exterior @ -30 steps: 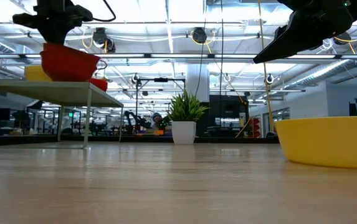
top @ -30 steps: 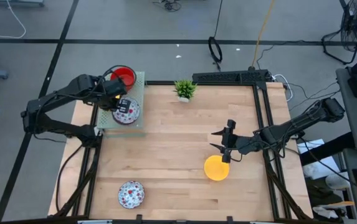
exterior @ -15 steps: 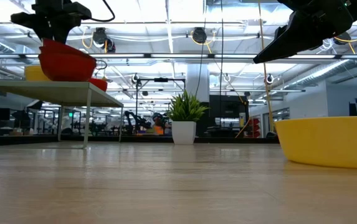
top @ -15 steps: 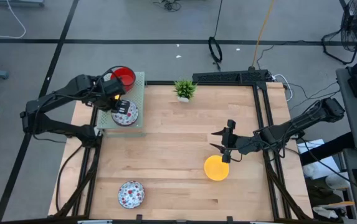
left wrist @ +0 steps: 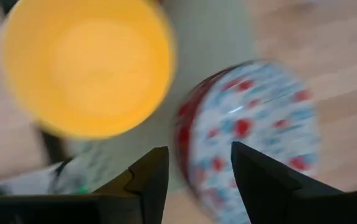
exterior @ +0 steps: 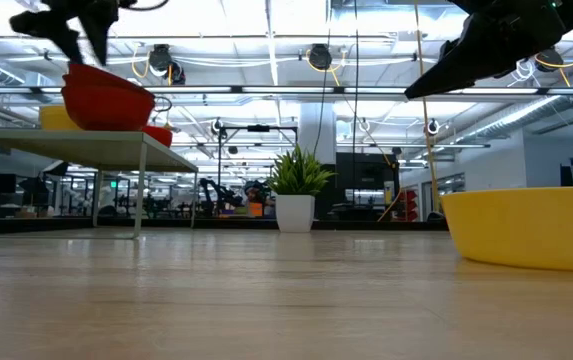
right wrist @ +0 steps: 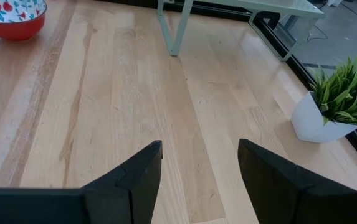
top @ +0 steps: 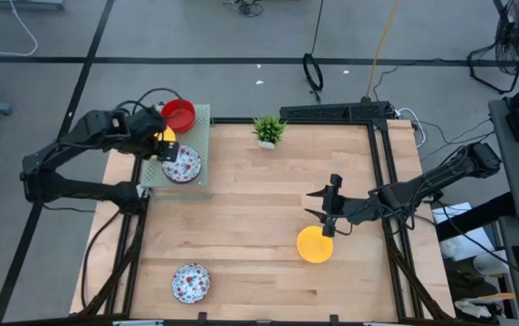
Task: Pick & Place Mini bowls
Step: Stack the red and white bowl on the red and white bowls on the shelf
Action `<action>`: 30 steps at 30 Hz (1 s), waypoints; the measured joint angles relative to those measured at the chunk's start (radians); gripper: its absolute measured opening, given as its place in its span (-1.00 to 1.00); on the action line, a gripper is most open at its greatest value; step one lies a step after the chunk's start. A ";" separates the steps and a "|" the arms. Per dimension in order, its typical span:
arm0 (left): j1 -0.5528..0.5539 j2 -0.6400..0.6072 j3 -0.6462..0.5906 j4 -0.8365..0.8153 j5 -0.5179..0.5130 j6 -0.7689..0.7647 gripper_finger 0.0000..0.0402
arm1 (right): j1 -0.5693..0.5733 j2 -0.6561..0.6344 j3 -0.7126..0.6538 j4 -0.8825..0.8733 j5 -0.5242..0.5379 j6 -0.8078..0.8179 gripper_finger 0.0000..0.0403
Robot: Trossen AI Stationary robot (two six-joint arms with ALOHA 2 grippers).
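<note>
A raised pale-green shelf (top: pixel 201 136) at the table's far left carries a red mini bowl (top: pixel 179 114), a yellow one (left wrist: pixel 85 65) and a floral one (top: pixel 183 164). My left gripper (left wrist: pixel 197 174) hangs open just above the floral bowl's (left wrist: pixel 250 130) rim, on the side toward the yellow bowl, touching neither. A second floral bowl (top: pixel 190 282) sits on the table near the front left. My right gripper (top: pixel 329 217) stands open above the far rim of another yellow bowl (top: pixel 314 244) on the table's right half.
A small potted plant (top: pixel 268 129) stands at the far edge's middle. The shelf rests on thin legs (right wrist: pixel 175 28). Bare wooden tabletop (top: pixel 241 226) lies between the shelf, the front floral bowl and the yellow bowl. Black frame rails (top: pixel 381 181) run along the table's sides.
My left gripper has opened and let go of the floral bowl, which stays resting on the shelf. It has then risen a little.
</note>
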 joint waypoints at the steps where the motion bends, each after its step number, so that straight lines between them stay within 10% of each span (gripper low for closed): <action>1: -0.003 -0.011 0.000 0.036 0.006 0.006 -0.12 | 0.000 0.000 0.000 0.004 0.000 -0.003 -0.01; 9: -0.102 -0.033 0.001 0.526 0.050 0.120 -0.12 | 0.000 0.000 0.000 0.008 0.000 0.000 -0.01; 18: -0.423 0.211 0.001 0.967 0.126 0.334 -0.12 | 0.000 0.000 0.000 0.007 0.000 0.001 -0.01; 30: -0.724 0.572 0.001 1.040 0.331 0.122 -0.12 | 0.000 0.000 0.000 0.007 0.000 0.001 -0.01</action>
